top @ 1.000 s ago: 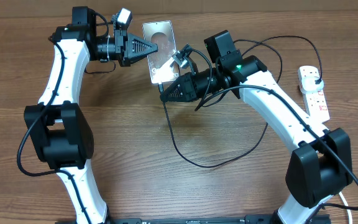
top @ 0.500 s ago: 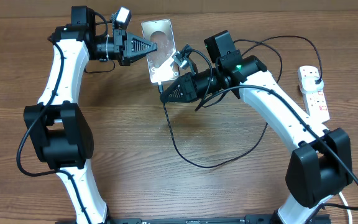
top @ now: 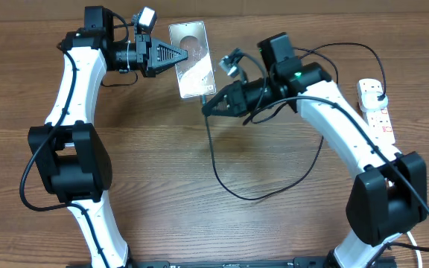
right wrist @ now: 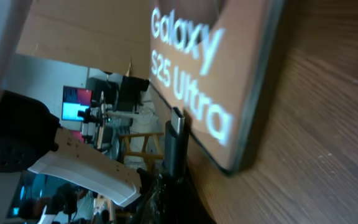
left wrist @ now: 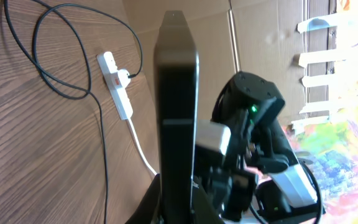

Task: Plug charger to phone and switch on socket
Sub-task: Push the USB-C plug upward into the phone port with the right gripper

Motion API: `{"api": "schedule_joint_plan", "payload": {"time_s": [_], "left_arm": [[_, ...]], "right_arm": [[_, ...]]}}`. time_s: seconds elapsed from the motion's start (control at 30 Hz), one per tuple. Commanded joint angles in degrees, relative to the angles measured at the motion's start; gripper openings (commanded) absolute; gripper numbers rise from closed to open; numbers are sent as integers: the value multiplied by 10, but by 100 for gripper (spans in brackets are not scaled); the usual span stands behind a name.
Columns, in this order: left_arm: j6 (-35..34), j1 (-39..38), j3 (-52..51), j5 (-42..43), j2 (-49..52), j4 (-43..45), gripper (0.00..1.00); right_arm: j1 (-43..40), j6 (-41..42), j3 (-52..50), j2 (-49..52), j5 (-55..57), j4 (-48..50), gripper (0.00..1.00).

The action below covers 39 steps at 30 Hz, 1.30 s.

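My left gripper (top: 176, 56) is shut on the phone (top: 193, 61) and holds it tilted above the table at the back. In the left wrist view the phone (left wrist: 178, 106) shows edge-on as a dark slab between my jaws (left wrist: 180, 208). My right gripper (top: 207, 106) is shut on the connector end of the charger (top: 222, 175), just below the phone's lower edge. In the right wrist view the connector tip (right wrist: 176, 123) is right at the phone's bottom edge, near the "Ultra" lettering. The socket (top: 376, 112) lies at the right with the black plug in it.
The black cable loops across the middle of the table (top: 162, 201) and arcs behind my right arm to the socket. The socket (left wrist: 118, 87) and cable loops (left wrist: 55, 62) also show in the left wrist view. A cardboard wall (left wrist: 253, 31) stands behind the table.
My right gripper has moved a little right and up with the connector, from under the phone to beside its lower edge. The phone is still in my left gripper.
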Motion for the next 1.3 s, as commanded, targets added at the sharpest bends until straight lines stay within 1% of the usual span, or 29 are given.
{"api": "schedule_joint_plan", "payload": {"time_s": [0.0, 0.07, 0.17, 0.3, 0.5, 1.07, 1.27], "left_arm": [[-24, 4, 1, 40, -22, 3, 4], [-34, 4, 1, 40, -22, 3, 4], [-34, 4, 1, 40, -22, 3, 4], [-34, 5, 1, 40, -22, 3, 4], [-34, 7, 1, 40, -22, 4, 4], [-32, -5, 1, 40, -22, 11, 4], [-45, -5, 1, 40, -22, 11, 4]], "right_arm": [[-7, -15, 2, 1, -17, -2, 4], [-5, -18, 2, 1, -22, -7, 4], [-4, -20, 2, 1, -23, -12, 4], [-4, -48, 2, 1, -29, -41, 4], [-4, -63, 2, 1, -28, -65, 4], [-4, -63, 1, 1, -24, -62, 4], [-4, -63, 1, 1, -24, -55, 4]]}}
